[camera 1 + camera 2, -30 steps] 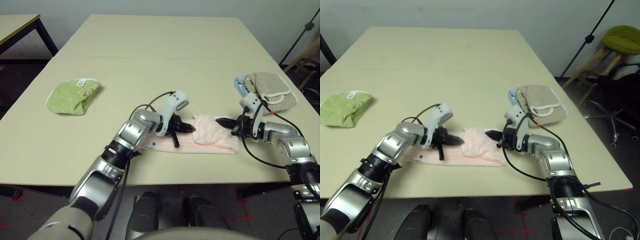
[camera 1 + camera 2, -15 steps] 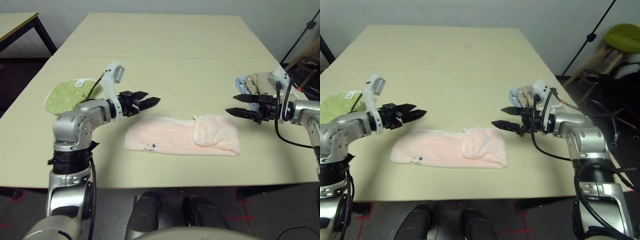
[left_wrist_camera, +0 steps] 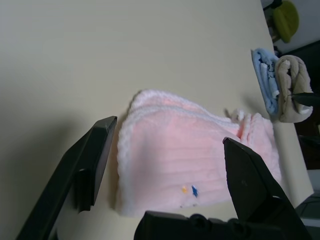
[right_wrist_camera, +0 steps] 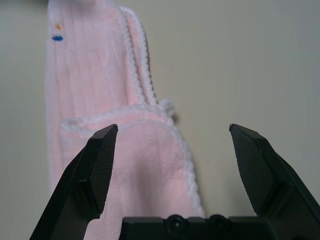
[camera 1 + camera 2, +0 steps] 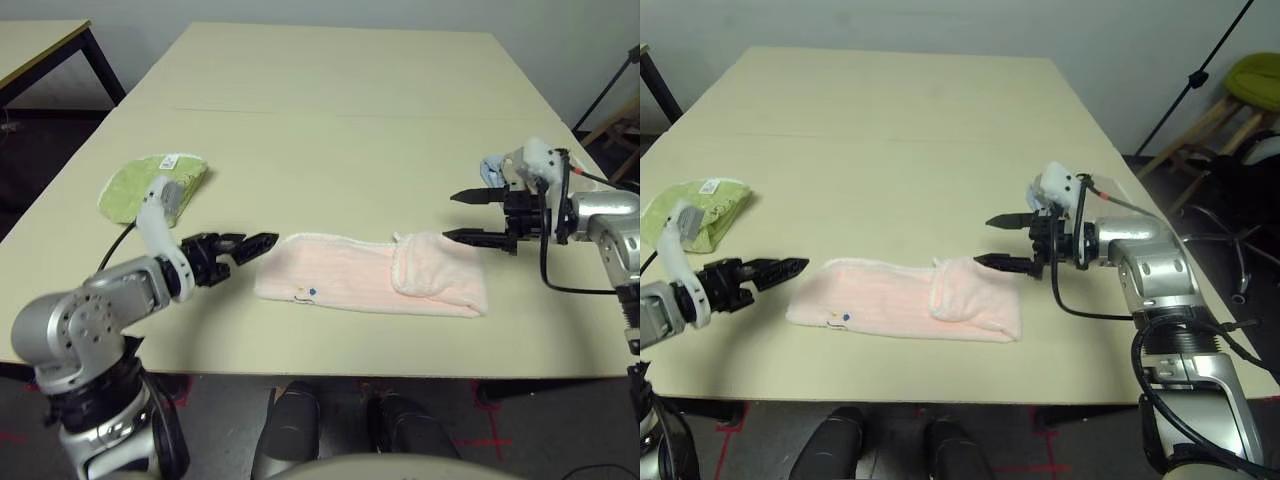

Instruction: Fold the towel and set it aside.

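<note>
towel logo (image 3: 188,190): too small to read | folded towels (image 5: 497,170): mostly hidden behind right claw (image 5: 474,216)

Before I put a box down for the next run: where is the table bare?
The far half of the table is bare. The near strip is crowded: pink towel between left gripper and right gripper, green towel at its left.

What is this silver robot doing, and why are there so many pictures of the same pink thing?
It is a robot with two arms at a table. Two pictures come from cameras in its head, and two from cameras on its wrists, looking between the black fingers. The pink towel lies on the table, one end folded over. The left gripper and the right gripper are both open, one at each end of the towel, holding nothing. A green towel lies off to the left.
</note>
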